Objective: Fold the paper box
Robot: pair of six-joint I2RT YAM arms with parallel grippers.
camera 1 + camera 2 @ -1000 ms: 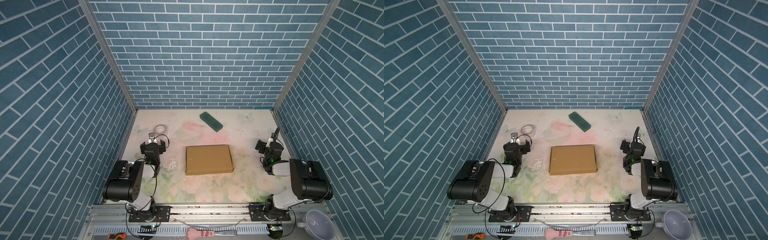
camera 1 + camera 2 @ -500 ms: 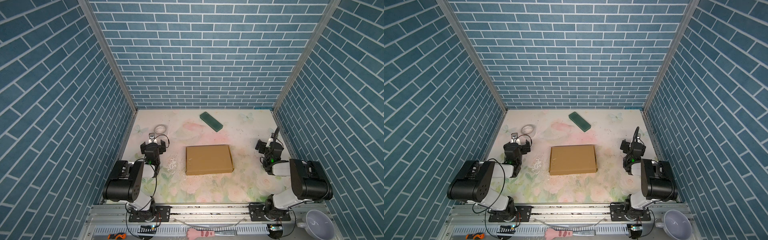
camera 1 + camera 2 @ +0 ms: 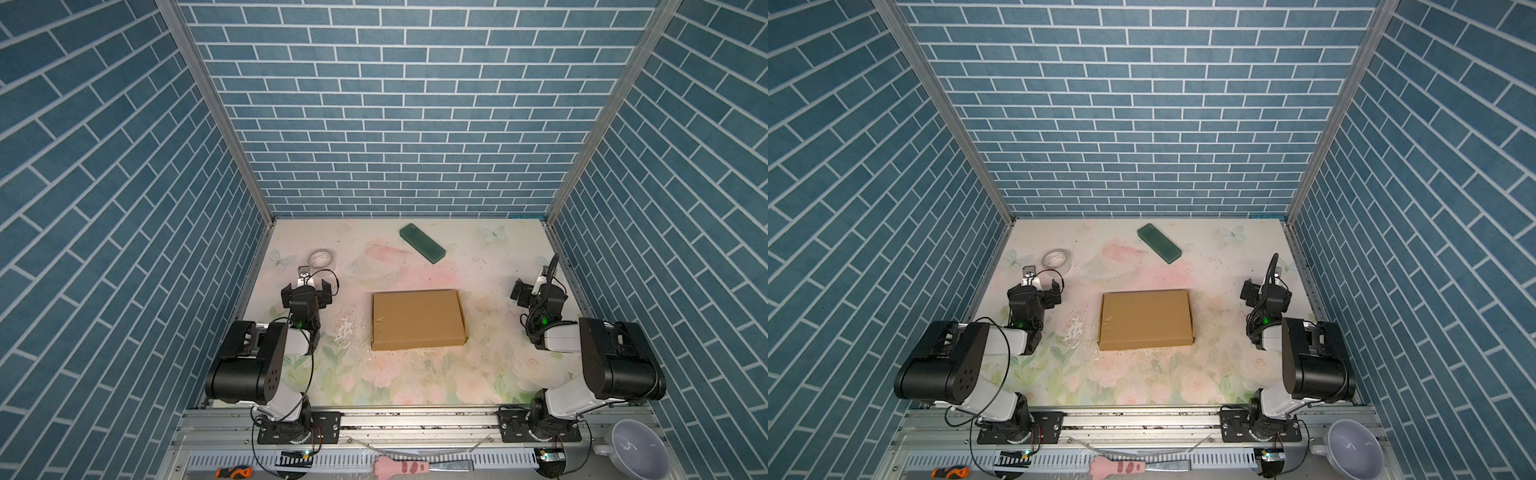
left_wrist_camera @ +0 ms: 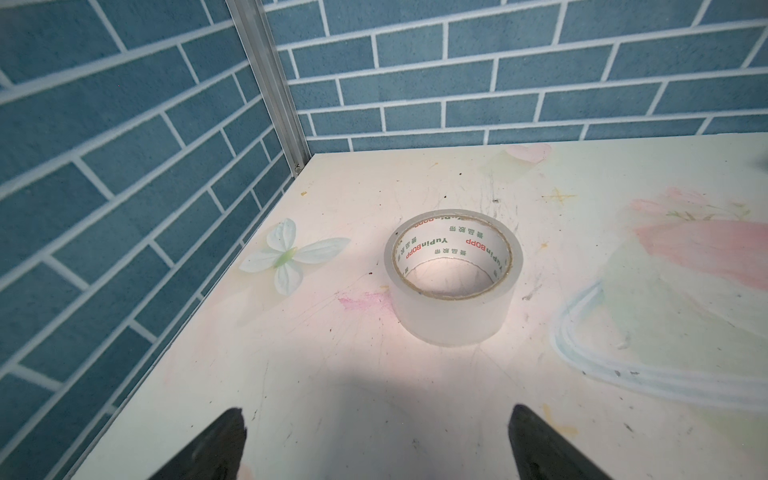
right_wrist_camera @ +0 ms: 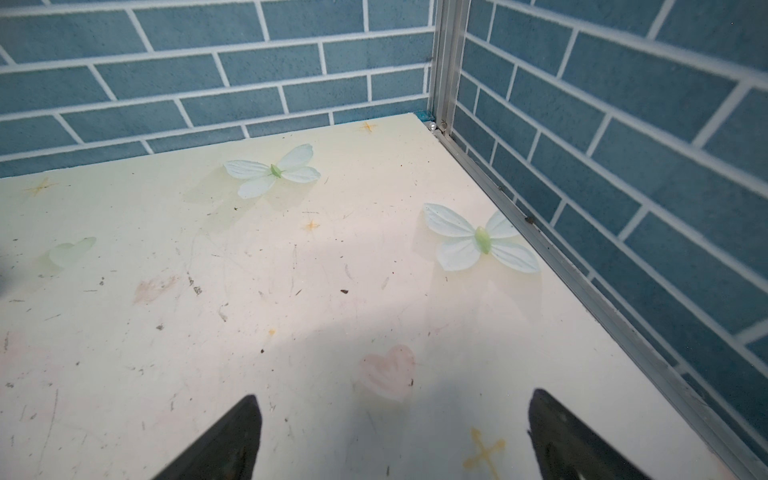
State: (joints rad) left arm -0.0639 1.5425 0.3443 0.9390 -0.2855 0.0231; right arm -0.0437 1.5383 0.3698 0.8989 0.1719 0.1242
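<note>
Two hazards worth weighing from here. First, going back in at the paper box [image 3: 419,319], which looks closed into a shallow mailer: a fingertip pressed on the lid or hooked under an edge could dent the cardboard or spring a tucked flap. Second, moving off carelessly from the parked poses. Driving the left gripper [image 4: 376,419] straight ahead would knock the tape roll [image 4: 453,322] standing just beyond its tips. Swinging the right gripper [image 5: 394,399] outward would meet the rail [image 5: 582,274] along the right wall close by. Also possible to shove the light box across the smooth table [image 3: 478,374] rather than fold anything, with nothing bracing it.

Jaws spread wide on both sides, with nothing between them and only bare tabletop ahead of the right one.

Lying flat near the middle of the table in both top views [image 3: 1146,320], between the two arms and well apart from each gripper. Nearer than the green block [image 3: 422,248], which is off toward the far wall.

Long axis running left to right, skewed slightly so the right end sits a touch farther away. Broad face up, near side wall showing. Impossible to tell from above which edge is the hinge and which the opening.
</note>
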